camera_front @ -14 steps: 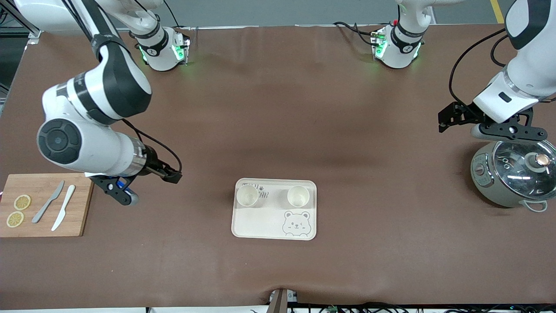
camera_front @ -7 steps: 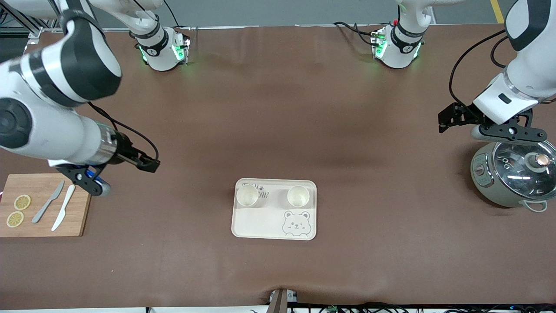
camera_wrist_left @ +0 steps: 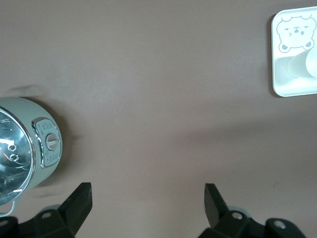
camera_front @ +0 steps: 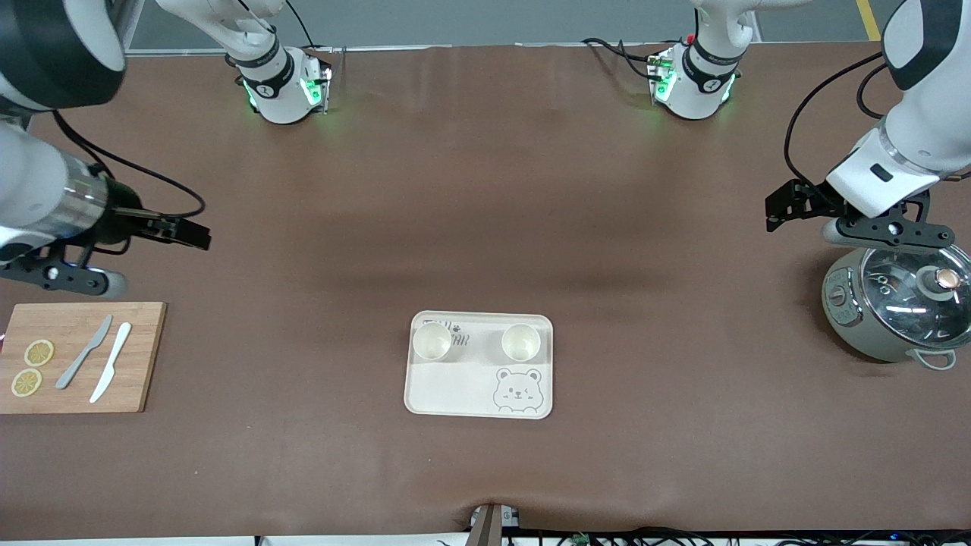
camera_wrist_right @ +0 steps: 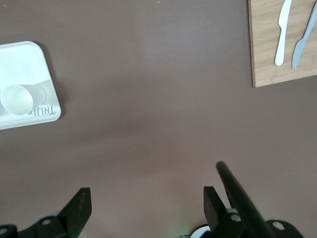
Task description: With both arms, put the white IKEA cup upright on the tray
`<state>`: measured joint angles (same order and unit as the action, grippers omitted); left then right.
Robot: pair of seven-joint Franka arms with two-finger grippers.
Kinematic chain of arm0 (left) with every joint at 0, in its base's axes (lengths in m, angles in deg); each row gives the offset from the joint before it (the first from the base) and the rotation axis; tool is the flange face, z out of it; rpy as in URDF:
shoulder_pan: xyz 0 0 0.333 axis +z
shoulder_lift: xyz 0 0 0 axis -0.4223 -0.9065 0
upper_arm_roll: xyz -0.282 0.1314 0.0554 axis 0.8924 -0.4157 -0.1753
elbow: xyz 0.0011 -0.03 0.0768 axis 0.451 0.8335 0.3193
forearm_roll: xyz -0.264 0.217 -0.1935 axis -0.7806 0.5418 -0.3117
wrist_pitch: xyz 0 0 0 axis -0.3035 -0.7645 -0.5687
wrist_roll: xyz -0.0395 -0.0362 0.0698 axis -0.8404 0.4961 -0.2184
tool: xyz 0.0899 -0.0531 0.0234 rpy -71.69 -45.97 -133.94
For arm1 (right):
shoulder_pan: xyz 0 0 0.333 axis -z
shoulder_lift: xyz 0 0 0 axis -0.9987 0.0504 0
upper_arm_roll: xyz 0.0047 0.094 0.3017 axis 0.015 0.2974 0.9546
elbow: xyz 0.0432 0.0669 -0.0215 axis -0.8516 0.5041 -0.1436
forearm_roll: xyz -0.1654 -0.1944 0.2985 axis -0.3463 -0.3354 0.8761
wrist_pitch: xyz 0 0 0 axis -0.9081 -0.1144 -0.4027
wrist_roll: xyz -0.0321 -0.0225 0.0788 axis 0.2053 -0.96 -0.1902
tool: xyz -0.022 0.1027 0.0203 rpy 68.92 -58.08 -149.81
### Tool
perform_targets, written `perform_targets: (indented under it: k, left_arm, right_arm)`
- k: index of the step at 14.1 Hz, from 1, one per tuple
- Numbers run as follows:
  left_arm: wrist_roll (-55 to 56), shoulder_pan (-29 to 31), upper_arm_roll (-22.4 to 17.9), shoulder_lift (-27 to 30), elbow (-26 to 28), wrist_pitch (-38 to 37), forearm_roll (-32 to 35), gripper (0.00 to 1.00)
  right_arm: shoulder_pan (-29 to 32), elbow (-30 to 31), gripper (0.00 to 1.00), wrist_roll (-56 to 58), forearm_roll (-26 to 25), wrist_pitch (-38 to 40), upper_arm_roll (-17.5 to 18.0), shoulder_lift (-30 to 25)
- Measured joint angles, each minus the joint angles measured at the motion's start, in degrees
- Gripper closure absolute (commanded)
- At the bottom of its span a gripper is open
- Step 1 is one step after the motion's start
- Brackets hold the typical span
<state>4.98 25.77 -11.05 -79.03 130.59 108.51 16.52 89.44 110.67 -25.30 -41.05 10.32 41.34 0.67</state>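
Just a big brown-covered table under even light, with a strip of grey floor along its edge.

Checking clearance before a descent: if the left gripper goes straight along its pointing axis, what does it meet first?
Most likely bare table. The left gripper is open and points down at brown surface between the rice cooker and the tray, neither in line. Height above the table is unclear.

The brown tabletop carries a cream tray near its middle, a wooden board toward the right arm's end, a grey-green pot toward the left arm's end, and both arm bases farthest from the camera.
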Motion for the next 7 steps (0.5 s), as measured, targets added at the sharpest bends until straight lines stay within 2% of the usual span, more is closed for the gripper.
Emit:
perform_targets:
  k: [4,7]
  left_arm:
    - [0.0,0.0,0.0,0.0,0.0,0.0,0.0,0.0]
    - [0.0,0.0,0.0,0.0,0.0,0.0,0.0,0.0]
  right_arm:
    - [-3.3,1.7,0.0,9.5,6.0,0.6,-12.5,-3.6]
    - [-3.4,3.4,0.0,10.6,7.0,0.7,-15.6,-6.3]
